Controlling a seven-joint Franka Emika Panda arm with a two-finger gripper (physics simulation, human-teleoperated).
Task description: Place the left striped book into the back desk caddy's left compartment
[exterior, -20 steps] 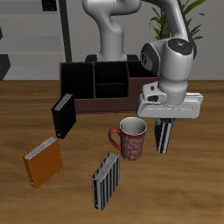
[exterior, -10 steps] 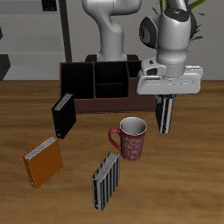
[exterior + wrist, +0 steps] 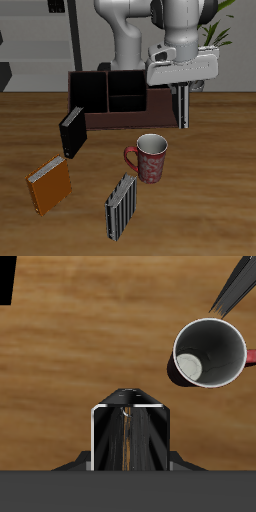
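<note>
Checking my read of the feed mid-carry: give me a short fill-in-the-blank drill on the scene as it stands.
1. The gripper is shut on the ____ striped book.
2. That book hangs clear of the table, ____ the mug than the back desk caddy is.
3. The mug stands ____ with its mouth open.
4. The orange book lies nearer the table's ____ edge than the plain black book.

Missing words: left; nearer; upright; front

The wooden table (image 3: 215,200) is carrying a caddy (image 3: 115,95), black book (image 3: 72,132), orange book (image 3: 49,184), mug (image 3: 149,158) and grey striped book (image 3: 121,205).
</note>
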